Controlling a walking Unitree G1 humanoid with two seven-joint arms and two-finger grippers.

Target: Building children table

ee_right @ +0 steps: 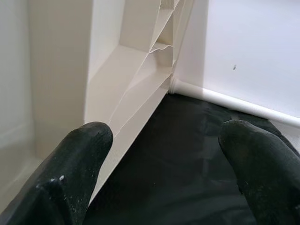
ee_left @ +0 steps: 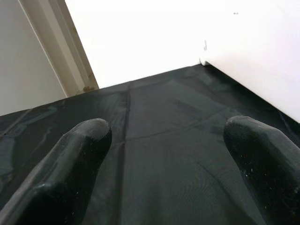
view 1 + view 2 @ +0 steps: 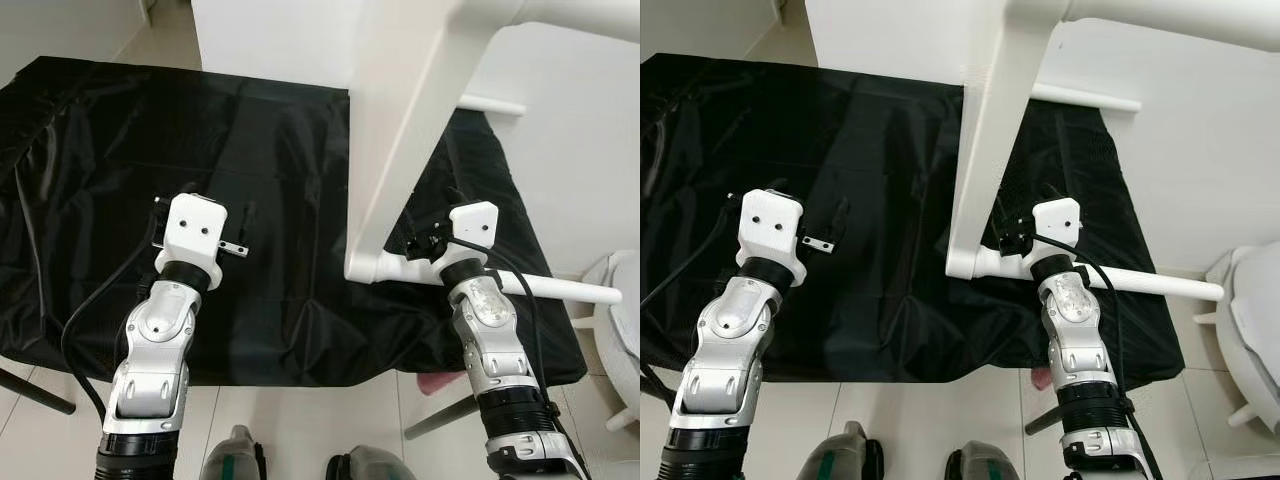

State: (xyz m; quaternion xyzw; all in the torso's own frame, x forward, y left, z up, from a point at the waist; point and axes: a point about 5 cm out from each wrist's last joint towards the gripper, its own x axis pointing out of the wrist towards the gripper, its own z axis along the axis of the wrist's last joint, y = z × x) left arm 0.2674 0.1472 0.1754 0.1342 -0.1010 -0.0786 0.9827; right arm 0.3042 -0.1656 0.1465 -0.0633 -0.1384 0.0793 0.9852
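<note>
White plastic, smooth and moulded, made up the children's table frame [image 3: 400,150], which stood tilted on the black cloth-covered work surface [image 3: 270,260]. The table top, standing on its edge, ran down from the top of the head views to a rounded corner [image 3: 365,268], and a thin white round leg [image 3: 560,288] ran from that corner out toward the robot's right. In the right wrist view the ribbed, hollow underside of the table top showed close ahead.

The right gripper [image 3: 425,243] sat just beside that corner, by the joint of top and leg. Its fingers [image 1: 75,164] were spread wide with nothing between them. The left gripper [image 3: 205,205] hovered over bare cloth, well apart from the frame, its fingers [image 2: 70,159] likewise parted and empty.

By my judgement, the build was under way but unfinished: the table top and legs looked joined, while the frame leaned rather than stood square. Which parts remained to fit could not be told. A pale floor [image 3: 300,420] lay below the cloth's near edge.
</note>
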